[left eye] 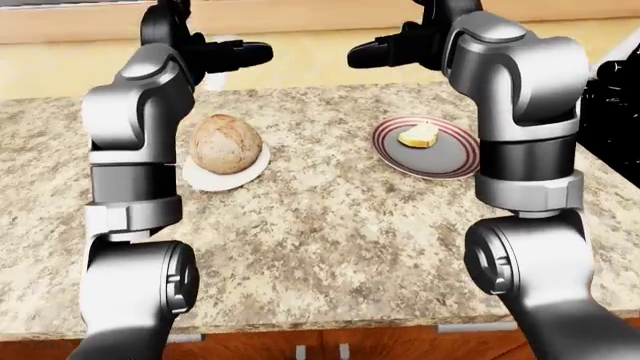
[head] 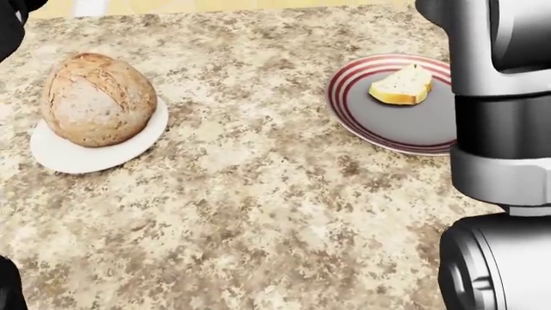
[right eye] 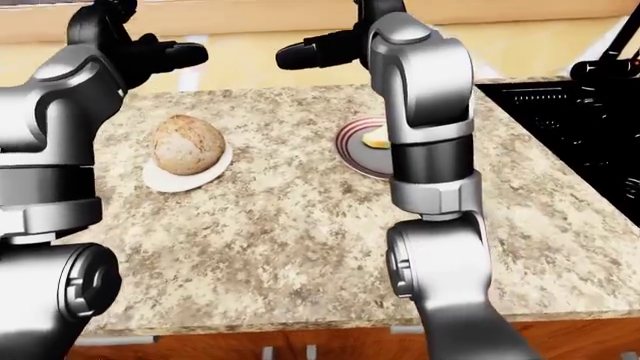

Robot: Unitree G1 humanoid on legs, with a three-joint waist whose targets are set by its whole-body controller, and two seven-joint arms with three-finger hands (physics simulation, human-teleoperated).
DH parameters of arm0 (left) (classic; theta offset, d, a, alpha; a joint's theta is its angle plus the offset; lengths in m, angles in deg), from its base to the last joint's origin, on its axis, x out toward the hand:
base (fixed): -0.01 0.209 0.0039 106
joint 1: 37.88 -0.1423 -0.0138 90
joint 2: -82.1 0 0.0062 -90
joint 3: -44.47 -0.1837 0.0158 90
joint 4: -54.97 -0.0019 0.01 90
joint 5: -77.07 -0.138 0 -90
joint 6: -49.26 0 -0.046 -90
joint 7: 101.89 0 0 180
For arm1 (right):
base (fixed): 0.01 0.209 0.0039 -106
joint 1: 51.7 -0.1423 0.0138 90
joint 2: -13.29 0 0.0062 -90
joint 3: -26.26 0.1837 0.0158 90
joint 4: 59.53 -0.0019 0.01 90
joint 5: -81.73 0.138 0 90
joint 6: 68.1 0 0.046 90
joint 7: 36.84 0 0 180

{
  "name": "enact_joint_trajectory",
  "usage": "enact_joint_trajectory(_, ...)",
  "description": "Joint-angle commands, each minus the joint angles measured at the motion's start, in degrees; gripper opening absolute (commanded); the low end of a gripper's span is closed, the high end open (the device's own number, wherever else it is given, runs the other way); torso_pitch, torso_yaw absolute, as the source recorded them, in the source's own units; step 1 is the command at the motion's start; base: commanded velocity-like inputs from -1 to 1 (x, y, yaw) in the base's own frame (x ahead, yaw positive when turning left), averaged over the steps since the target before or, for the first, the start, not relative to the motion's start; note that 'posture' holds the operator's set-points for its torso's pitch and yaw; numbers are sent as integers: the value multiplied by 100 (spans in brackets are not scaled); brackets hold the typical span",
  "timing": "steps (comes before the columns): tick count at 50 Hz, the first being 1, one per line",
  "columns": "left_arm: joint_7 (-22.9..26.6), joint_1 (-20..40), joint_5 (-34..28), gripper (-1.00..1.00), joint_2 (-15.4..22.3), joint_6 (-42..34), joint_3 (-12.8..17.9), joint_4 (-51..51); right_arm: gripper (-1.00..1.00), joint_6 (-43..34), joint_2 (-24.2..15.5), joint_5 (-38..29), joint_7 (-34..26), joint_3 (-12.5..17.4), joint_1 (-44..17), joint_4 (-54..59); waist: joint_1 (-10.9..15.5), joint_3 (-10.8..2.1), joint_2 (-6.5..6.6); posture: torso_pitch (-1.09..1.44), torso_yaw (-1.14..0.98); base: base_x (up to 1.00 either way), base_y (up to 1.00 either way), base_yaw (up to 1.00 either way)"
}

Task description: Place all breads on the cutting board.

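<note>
Granite counter [head: 258, 194], 2 plates [head: 60, 155] [head: 405, 126]

Striped plate [head: 362, 123] right part hidden behind right arm [head: 499, 129]; cutting board out of view.

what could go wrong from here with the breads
No cutting board shows in any view, so either bread could be picked up with no visible place to set it. The round loaf overhangs its small white plate and may roll if nudged. The right arm hides part of the striped plate holding the bread slice.
</note>
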Motion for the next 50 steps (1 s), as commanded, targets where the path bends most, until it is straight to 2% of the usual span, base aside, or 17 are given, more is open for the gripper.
enact_joint_trajectory(1, 2, 264, 7, 100, 45, 245, 28, 295, 100, 194, -80, -13, 18, 67, -204, -258, -106, -67, -21, 0, 0, 0, 0, 0)
enact_joint_trajectory(2, 3, 258, 7, 100, 47, 253, 29, 291, 100, 186, -80, -14, 19, 65, -203, -264, -36, 19, -52, 0, 0, 0, 0, 0)
enact_joint_trajectory(4, 1, 272, 12, 100, 60, 240, 34, 296, 100, 158, -73, -11, -33, 27, -176, -283, 2, 17, -330, 0, 0, 0, 0, 0)
enact_joint_trajectory(5, 1, 263, 13, 100, 61, 240, 32, 305, 100, 163, -72, -24, -40, 17, -166, -283, 12, 47, -211, 0, 0, 0, 0, 0)
enact_joint_trajectory(6, -5, 245, 15, 100, 61, 227, 33, 333, 100, 172, -70, -30, -48, 23, -161, -270, -34, 81, -145, 0, 0, 0, 0, 0)
enact_joint_trajectory(10, -2, 186, 16, 100, 74, 208, 36, 390, 100, 172, -76, -63, -63, 36, -115, -282, -72, 7, -21, 0, 0, 0, 0, 0)
enact_joint_trajectory(13, -6, 182, 18, 100, 51, 226, 34, 378, 100, 160, -93, -107, -81, 14, -100, -294, -151, -49, 207, 0, 0, 0, 0, 0)
enact_joint_trajectory(14, -8, 182, 19, 100, 46, 229, 33, 375, 100, 171, -97, -120, -94, 8, -107, -286, -150, 1, 101, 0, 0, 0, 0, 0)
enact_joint_trajectory(25, 26, 153, 14, 100, 94, 278, 49, 328, 100, 618, -308, -587, -488, -82, -512, 661, -133, -59, 51, 0, 0, 0, 0, 0)
enact_joint_trajectory(29, 30, 161, 11, 100, 88, 321, 50, 271, 100, 823, -477, -1002, -876, -319, -760, 1261, -129, -79, 39, 0, 0, 0, 0, 0)
enact_joint_trajectory(35, 42, 198, 16, 100, 109, 354, 57, 197, 100, 1160, -632, -1500, -1219, -233, -1048, 1971, -133, -92, 42, 0, 0, 0, 0, 0)
enact_joint_trajectory(46, 39, 218, 30, 100, 110, 401, 53, 129, 100, 1285, -718, -2105, -1309, -55, -957, 2046, -133, -79, 44, 0, 0, 0, 0, 0)
enact_joint_trajectory(47, 28, 216, 37, 100, 107, 366, 53, 166, 72, 1284, -720, -2115, -1286, -26, -918, 2032, -132, -77, 43, 0, 0, 0, 0, 0)
enact_joint_trajectory(49, 26, 204, 42, 100, 113, 358, 58, 186, 54, 1254, -720, -2134, -1300, -21, -868, 1978, -132, -76, 43, 0, 0, 0, 0, 0)
enact_joint_trajectory(50, 34, 196, 39, 100, 116, 376, 55, 176, 78, 1240, -728, -2156, -1302, -24, -834, 1946, -133, -74, 42, 0, 0, 0, 0, 0)
